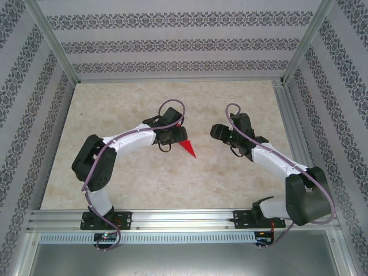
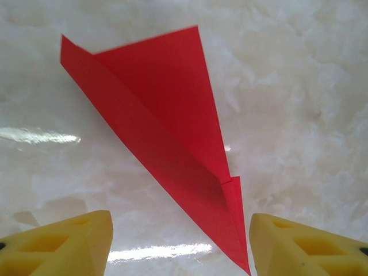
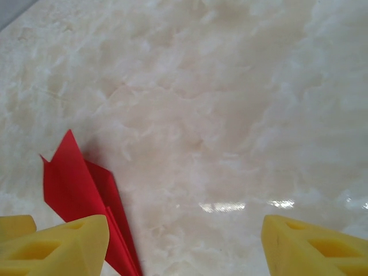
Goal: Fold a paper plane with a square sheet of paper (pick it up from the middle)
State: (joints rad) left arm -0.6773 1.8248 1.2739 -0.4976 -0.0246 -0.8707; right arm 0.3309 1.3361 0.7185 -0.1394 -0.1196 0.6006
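One paper plane (image 1: 187, 148) and two grippers are in view. At centre-left of the overhead view the left gripper (image 1: 174, 137) hangs with fingers spread, pinching nothing. The plane lies flat on the marble table (image 1: 132, 178) just under it, its tip pointing lower right. An open strip of tabletop separates the plane from the right gripper (image 1: 218, 132) at centre-right, also spread wide. Broad free margins reach every table edge.
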